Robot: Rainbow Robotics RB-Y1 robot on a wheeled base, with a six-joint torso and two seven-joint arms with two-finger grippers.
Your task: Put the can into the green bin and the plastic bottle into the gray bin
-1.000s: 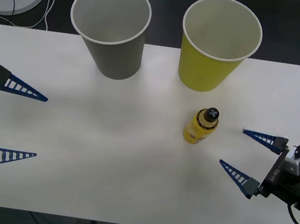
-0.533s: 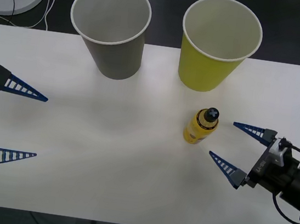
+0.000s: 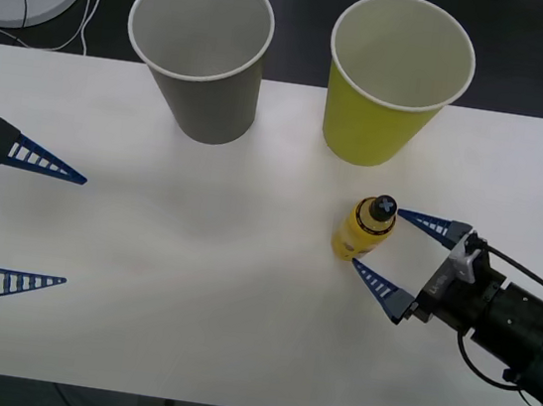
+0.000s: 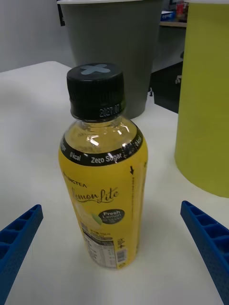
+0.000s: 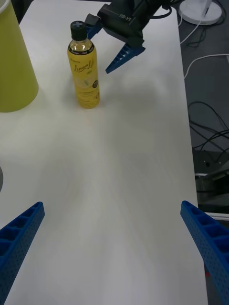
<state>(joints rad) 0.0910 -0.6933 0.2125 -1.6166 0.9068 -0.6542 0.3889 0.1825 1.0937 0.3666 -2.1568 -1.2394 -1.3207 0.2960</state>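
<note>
While the small yellow-labelled plastic bottle [image 3: 364,229] with its black screw cap stands upright on the white table [image 3: 191,283], the right gripper [image 3: 395,249] sits just beside it, blue ribbed fingers spread wide, none touching. Yellow-green tapered paper cup, the green bin [image 3: 396,79], stands close behind the bottle; gray paper cup, the gray bin [image 3: 203,51], farther to its left. Left gripper [image 3: 68,229] waits well left of the bottle, wide open, arm cut off at the edge.
</note>
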